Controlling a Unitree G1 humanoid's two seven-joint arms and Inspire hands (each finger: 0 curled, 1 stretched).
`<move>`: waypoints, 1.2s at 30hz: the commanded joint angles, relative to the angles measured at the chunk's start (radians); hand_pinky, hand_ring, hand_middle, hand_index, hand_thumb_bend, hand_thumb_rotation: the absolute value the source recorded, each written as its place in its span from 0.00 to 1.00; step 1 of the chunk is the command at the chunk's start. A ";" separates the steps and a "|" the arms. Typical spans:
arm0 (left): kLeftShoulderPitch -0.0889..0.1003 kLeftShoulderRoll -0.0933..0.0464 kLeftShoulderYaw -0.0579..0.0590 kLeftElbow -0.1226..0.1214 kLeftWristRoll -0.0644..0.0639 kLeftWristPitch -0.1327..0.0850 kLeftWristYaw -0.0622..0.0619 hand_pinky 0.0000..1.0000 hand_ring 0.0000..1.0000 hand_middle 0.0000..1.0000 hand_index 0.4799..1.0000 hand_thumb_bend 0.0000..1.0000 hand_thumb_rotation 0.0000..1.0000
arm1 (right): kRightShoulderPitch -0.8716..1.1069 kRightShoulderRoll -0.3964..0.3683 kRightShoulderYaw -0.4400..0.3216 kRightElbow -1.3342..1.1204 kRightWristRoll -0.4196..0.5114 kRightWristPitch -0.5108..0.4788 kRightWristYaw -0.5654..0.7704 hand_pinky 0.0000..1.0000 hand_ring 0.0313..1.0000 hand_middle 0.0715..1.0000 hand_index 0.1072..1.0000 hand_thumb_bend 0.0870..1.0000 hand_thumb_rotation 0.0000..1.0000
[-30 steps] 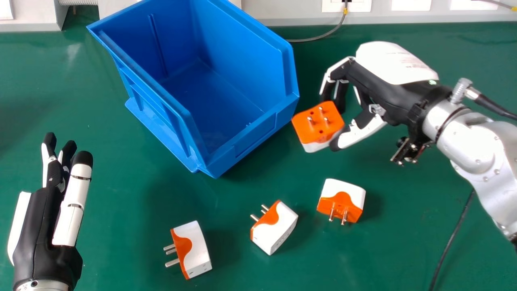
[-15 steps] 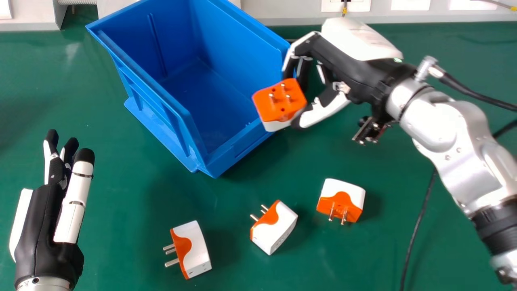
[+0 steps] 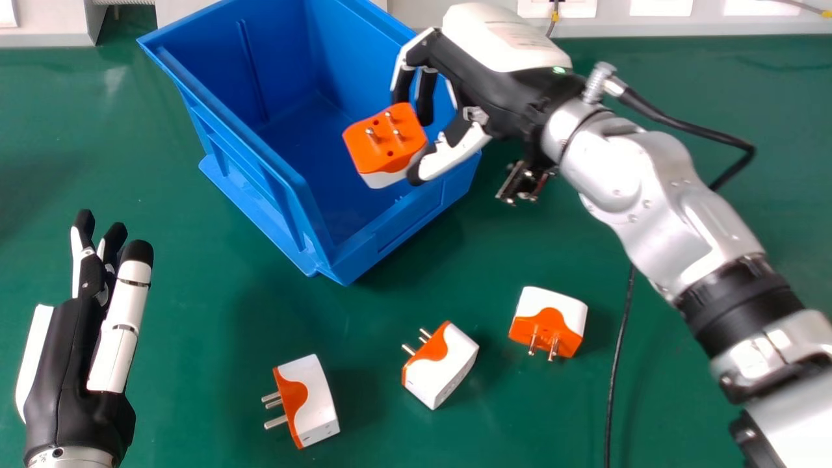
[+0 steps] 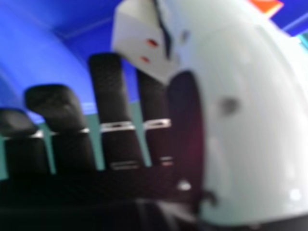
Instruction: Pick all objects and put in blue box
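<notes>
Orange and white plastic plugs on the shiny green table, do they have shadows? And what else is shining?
Head view: soft shadows to the right of the three plugs, plus a pale glare patch on the green table, upper left. Right hand view: a bright glint on the white thumb of the right hand.

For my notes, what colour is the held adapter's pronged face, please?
The face is orange, clearest in the head view.

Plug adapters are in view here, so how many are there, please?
4: one in the right hand over the blue box, and a left one, a middle one and a right one on the green table. No other is hidden behind the hand.
</notes>
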 commanded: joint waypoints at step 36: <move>0.077 -0.054 -0.048 -0.129 0.018 -0.007 0.035 0.95 1.00 1.00 1.00 0.40 0.79 | -0.446 0.284 0.100 0.555 -0.029 0.193 -0.168 0.26 0.33 0.54 0.45 0.45 0.01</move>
